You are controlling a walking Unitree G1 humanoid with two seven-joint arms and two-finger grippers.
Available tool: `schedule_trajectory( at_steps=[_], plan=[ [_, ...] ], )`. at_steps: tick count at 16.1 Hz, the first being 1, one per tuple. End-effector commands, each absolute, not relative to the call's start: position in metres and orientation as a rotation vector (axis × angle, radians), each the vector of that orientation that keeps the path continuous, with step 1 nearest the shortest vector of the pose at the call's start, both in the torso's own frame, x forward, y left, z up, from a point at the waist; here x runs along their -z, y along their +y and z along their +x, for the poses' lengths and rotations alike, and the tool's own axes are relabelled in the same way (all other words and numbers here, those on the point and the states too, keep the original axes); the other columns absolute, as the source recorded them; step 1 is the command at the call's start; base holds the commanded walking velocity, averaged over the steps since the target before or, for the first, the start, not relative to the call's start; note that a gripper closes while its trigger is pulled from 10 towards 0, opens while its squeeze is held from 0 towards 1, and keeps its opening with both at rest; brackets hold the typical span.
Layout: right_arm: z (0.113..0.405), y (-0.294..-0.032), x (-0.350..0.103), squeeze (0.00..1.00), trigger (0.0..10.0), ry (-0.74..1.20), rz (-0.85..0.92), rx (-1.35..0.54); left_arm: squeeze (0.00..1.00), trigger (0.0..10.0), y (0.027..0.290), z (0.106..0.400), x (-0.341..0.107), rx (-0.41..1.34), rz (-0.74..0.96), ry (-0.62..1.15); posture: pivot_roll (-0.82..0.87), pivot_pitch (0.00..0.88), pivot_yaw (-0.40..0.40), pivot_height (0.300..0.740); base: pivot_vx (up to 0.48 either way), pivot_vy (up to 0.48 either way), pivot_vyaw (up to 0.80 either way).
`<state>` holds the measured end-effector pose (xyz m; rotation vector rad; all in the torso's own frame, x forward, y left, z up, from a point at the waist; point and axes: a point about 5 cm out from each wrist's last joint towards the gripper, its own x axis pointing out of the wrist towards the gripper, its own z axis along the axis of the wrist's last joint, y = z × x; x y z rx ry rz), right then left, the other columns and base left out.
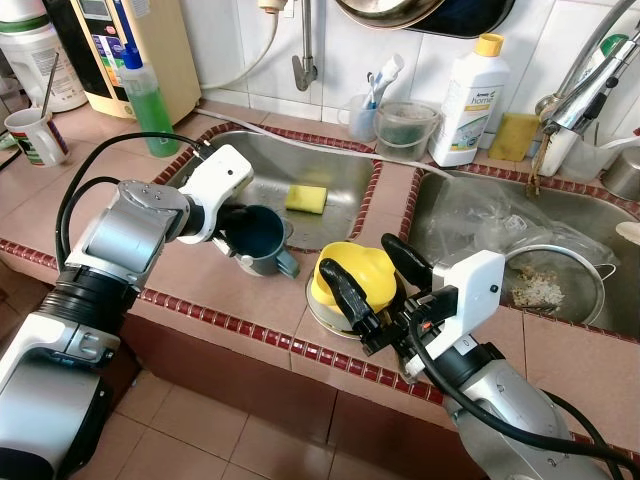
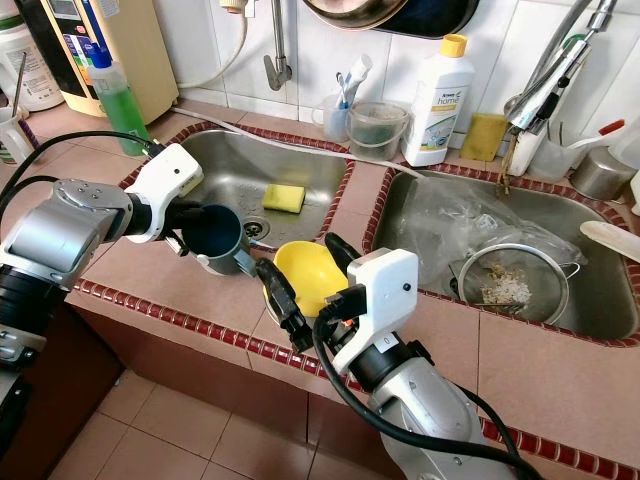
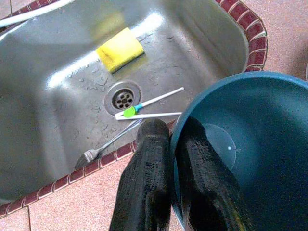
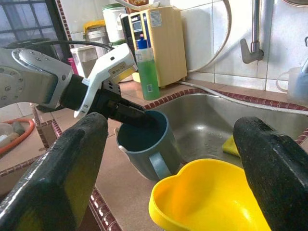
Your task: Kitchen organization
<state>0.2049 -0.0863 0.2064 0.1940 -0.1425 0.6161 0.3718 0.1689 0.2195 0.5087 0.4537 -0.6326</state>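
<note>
A dark blue mug (image 1: 262,237) is tilted over the tiled counter edge at the front of the left sink (image 1: 270,165). My left gripper (image 3: 172,144) is shut on its rim, one finger (image 3: 204,185) inside and the other outside. A yellow heart-shaped bowl (image 1: 358,270) sits on a shiny metal dish (image 1: 322,318) on the counter between the two sinks. My right gripper (image 1: 376,272) is open, its fingers (image 4: 60,180) spread wide on either side of the yellow bowl (image 4: 211,197), with the blue mug (image 4: 144,144) just beyond.
In the left sink lie a yellow sponge (image 1: 306,198), a fork (image 3: 103,147) and thin sticks (image 3: 149,108). The right sink holds a metal strainer (image 1: 556,285) and clear plastic. A green soap bottle (image 1: 148,105), a white detergent bottle (image 1: 470,100) and a cup (image 1: 34,136) stand behind.
</note>
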Motion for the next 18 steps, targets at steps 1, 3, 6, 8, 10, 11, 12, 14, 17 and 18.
schedule_trajectory(
  at_steps=[1,3,6,8,10,11,12,14,17,18],
  plan=[
    [0.204,-0.087,-0.211,0.00,10.0,-0.160,0.198,-0.621,0.00,0.0,0.175,0.369,-0.212,0.626,0.515,0.496,-0.12,0.079,0.028,0.740,0.000,0.000,0.00],
    [0.204,-0.087,-0.211,0.00,10.0,-0.160,0.199,-0.622,0.00,0.0,0.175,0.369,-0.212,0.627,0.514,0.495,-0.12,0.076,0.025,0.740,0.000,0.000,0.00],
    [0.205,-0.088,-0.211,0.00,10.0,-0.161,0.196,-0.627,0.00,0.0,0.176,0.369,-0.216,0.625,0.478,0.480,-0.12,0.069,0.023,0.740,0.000,0.000,0.00],
    [0.207,-0.088,-0.213,0.00,10.0,-0.170,0.196,-0.623,0.00,0.0,0.178,0.371,-0.221,0.611,0.420,0.455,-0.12,0.062,0.018,0.740,0.000,0.000,0.00],
    [0.210,-0.089,-0.214,0.00,10.0,-0.180,0.194,-0.619,0.00,0.0,0.179,0.374,-0.226,0.588,0.361,0.422,-0.12,0.055,0.015,0.740,0.000,0.000,0.00],
    [0.211,-0.089,-0.215,0.00,10.0,-0.183,0.193,-0.618,0.00,0.0,0.179,0.375,-0.227,0.582,0.346,0.411,-0.12,0.054,0.014,0.740,0.000,0.000,0.00],
    [0.212,-0.089,-0.215,0.00,10.0,-0.188,0.190,-0.615,0.00,0.0,0.181,0.376,-0.230,0.567,0.329,0.389,-0.12,0.047,0.010,0.740,0.000,0.000,0.00],
    [0.213,-0.090,-0.216,0.00,10.0,-0.194,0.188,-0.616,0.00,0.0,0.183,0.378,-0.232,0.543,0.311,0.369,-0.12,0.044,0.007,0.740,0.000,0.000,0.00],
    [0.215,-0.090,-0.219,0.00,10.0,-0.200,0.188,-0.617,0.00,0.0,0.183,0.383,-0.240,0.511,0.238,0.278,-0.12,0.040,-0.001,0.740,0.000,0.000,0.00],
    [0.216,-0.091,-0.219,0.00,10.0,-0.202,0.185,-0.618,0.00,4.8,0.181,0.386,-0.243,0.492,0.206,0.231,-0.12,0.039,-0.002,0.740,0.000,0.000,0.00]
  ],
)
